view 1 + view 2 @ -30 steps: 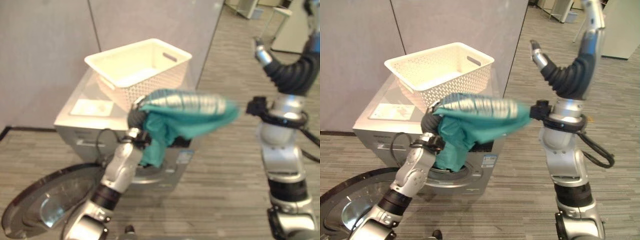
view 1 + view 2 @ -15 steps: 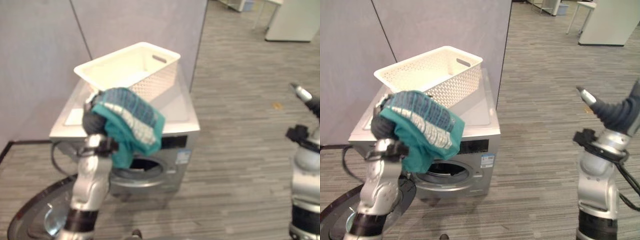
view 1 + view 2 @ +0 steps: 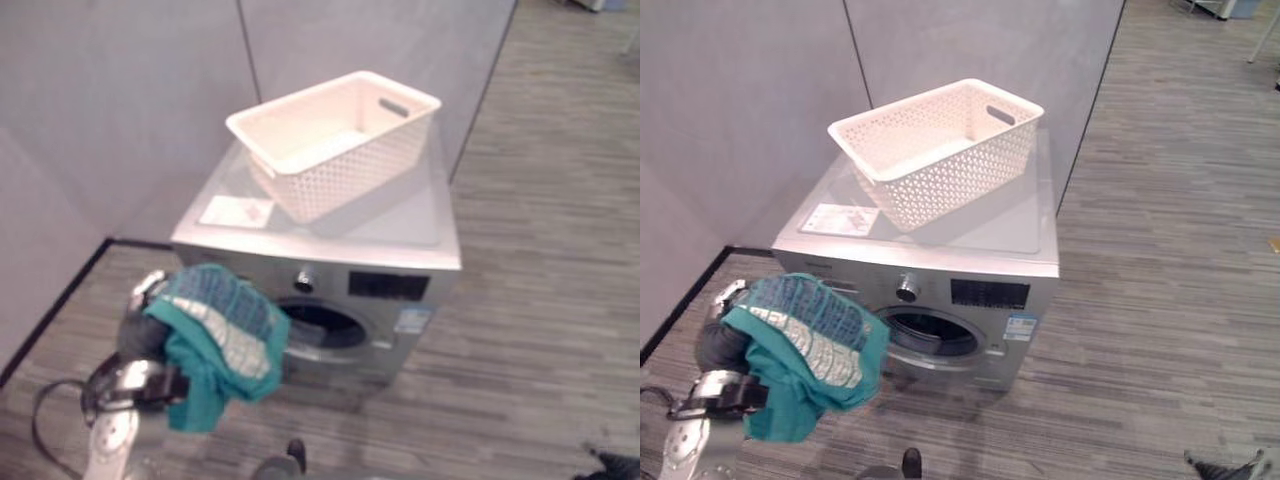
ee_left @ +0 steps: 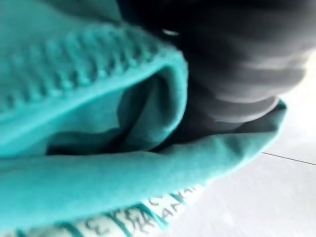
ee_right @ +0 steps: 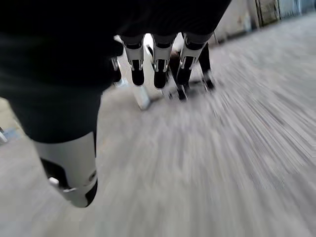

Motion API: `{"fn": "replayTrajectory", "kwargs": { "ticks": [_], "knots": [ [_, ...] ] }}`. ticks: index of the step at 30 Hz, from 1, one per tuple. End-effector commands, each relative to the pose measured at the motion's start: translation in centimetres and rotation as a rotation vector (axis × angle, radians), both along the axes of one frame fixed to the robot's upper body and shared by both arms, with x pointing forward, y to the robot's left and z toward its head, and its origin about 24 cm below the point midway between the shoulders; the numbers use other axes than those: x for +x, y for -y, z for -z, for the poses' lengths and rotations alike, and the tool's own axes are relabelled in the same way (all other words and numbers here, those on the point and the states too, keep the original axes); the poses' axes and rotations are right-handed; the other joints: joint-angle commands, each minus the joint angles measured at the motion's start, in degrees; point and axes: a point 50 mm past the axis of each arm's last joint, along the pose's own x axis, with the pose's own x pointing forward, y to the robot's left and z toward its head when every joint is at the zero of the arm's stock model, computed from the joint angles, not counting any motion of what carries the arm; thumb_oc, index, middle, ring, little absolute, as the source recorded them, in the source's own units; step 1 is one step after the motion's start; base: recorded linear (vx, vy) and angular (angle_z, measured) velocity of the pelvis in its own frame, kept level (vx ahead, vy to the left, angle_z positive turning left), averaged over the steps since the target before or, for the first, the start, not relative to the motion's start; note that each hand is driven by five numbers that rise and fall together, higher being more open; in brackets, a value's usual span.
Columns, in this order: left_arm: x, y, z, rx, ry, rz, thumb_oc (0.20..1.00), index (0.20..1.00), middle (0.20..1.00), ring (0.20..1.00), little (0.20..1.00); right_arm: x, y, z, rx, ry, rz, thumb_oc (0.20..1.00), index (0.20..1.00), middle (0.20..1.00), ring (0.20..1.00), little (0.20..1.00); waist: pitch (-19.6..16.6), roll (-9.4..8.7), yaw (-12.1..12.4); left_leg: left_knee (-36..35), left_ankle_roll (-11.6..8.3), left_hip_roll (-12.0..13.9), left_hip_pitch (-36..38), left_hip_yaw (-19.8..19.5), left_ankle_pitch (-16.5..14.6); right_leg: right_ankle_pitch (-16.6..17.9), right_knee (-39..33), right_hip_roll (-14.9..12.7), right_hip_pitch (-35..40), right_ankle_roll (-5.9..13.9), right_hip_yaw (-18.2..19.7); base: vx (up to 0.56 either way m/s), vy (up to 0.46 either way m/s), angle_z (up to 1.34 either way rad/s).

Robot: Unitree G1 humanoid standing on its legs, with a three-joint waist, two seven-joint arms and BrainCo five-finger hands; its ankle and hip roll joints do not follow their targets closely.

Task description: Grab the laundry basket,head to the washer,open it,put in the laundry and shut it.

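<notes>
Left hand (image 3: 720, 340), low beside the washer (image 3: 930, 270), sits buried under a teal patterned garment (image 3: 805, 350); its fingers are nearly closed on the cloth. The laundry basket (image 3: 940, 150) rests on top, the drum opening (image 3: 930, 333) gaping. Its wrist view shows folds draped over the dark cover. Right hand (image 5: 158, 64) hangs slack-fingered, holding nothing. Best to aim straight into the drum, trailing cloth first.

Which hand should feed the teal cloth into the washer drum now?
Left, probably. The teal cloth is draped over the left hand, just beside the washer's open drum. The right hand hangs empty, fingers straight, over floor.
</notes>
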Motion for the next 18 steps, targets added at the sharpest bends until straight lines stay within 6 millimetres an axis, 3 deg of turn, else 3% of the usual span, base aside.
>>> {"fn": "replayTrajectory", "kwargs": {
  "ticks": [1, 5, 10, 12, 18],
  "knots": [
    [-0.5, -1.3, -1.5, 0.089, 0.06, -0.019, 0.2, 0.2, 0.2, 0.2, 0.2, 0.9, 0.5, 0.1, 0.102, 0.102, 0.029, 1.0, 1.0, 1.0, 1.0, 1.0, -3.2, -0.81, 0.4, -1.0, 0.19, 2.0, -9.4, 0.9, 10.3, -5.1, 0.8, 1.7, 2.3, 0.19, 0.8, 0.0, -0.015, 0.13],
    [-0.8, -1.5, 1.2, 0.092, -0.072, -0.017, 0.2, 0.2, 0.2, 0.2, 0.2, 0.0, -1.8, 2.3, 0.277, 0.101, 0.096, 1.0, 1.0, 1.0, 1.0, 1.0, -2.6, -0.47, 1.8, -1.0, 0.2, 1.7, -9.9, 0.5, 10.4, -5.1, 0.6, 1.5, 2.2, 0.39, -0.5, 0.02, -0.021, 0.16],
    [-0.2, -0.8, 3.5, 0.101, -0.17, 0.036, 0.2, 0.2, 0.2, 0.2, 0.2, 0.6, -2.9, 2.9, 0.34, 0.129, 0.099, 1.0, 1.0, 1.0, 1.0, 1.0, -2.4, -0.12, 1.9, -1.2, 0.33, 1.4, -10.1, 0.4, 10.2, -5.4, 0.6, 1.3, 2.0, 0.55, -1.0, 0.05, -0.015, 0.11],
    [0.4, 0.2, 6.4, 0.072, -0.287, 0.082, 0.2, 0.2, 0.2, 0.2, 0.2, 1.6, -3.9, 3.4, 0.383, 0.142, 0.078, 1.0, 1.0, 1.0, 1.0, 1.0, -2.0, 0.09, 1.3, -1.6, 0.46, 1.2, -10.0, 0.7, 9.9, -5.8, 0.7, 0.9, 1.8, 0.64, -1.1, 0.06, 0.0, 0.08],
    [0.4, 1.0, 10.0, 0.042, -0.427, 0.1, 0.2, 0.2, 0.2, 0.2, 0.2, 2.1, -4.9, 3.8, 0.418, 0.147, 0.048, 1.0, 1.0, 1.0, 1.0, 1.0, -1.5, 0.45, 0.4, -1.7, 1.24, 0.6, -10.8, 1.7, 8.9, -5.7, 0.5, -0.1, 0.8, 1.14, -0.8, 0.05, 0.009, -0.05]
  ]
}}
